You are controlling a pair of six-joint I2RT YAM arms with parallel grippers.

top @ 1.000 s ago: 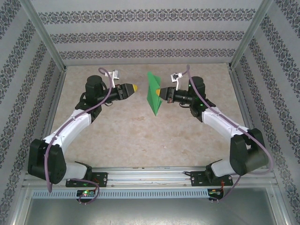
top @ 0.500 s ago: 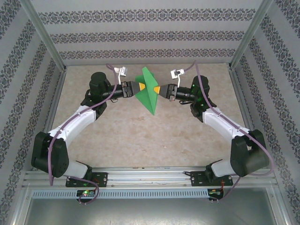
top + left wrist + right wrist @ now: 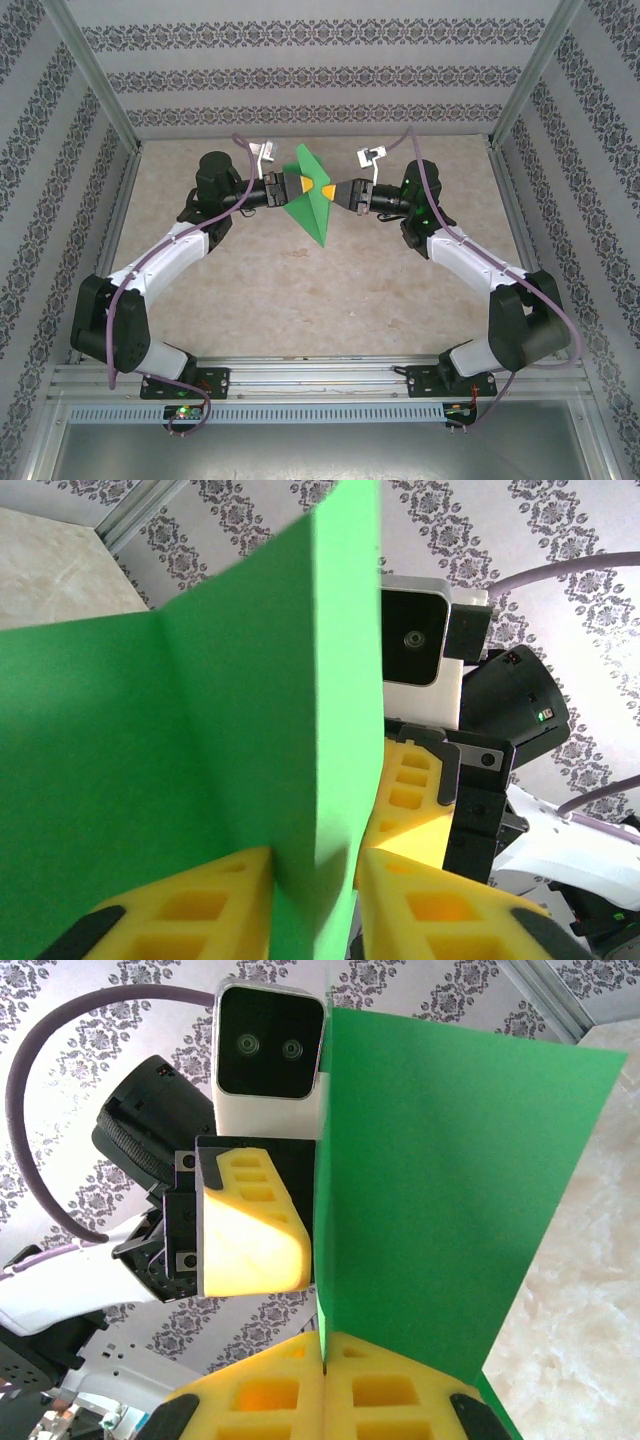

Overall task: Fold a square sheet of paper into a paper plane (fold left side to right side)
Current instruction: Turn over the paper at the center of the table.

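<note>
Creased bright green square sheet of paper midair, my right gripper pinched shut on it, my left gripper narrowly flanking it, grip unclear, mottled beige table, patterned wallpaper walls.

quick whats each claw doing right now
left claw: partly open, jaws astride the green paper
right claw: shut on the green paper

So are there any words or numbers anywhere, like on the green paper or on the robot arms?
No, there is nothing to read here.
The green paper is plain, with no writing on it.
The wallpaper has only flowery patterns, not letters.
The white camera box has no label that I can make out.
The yellow fingers are blank too.
</note>
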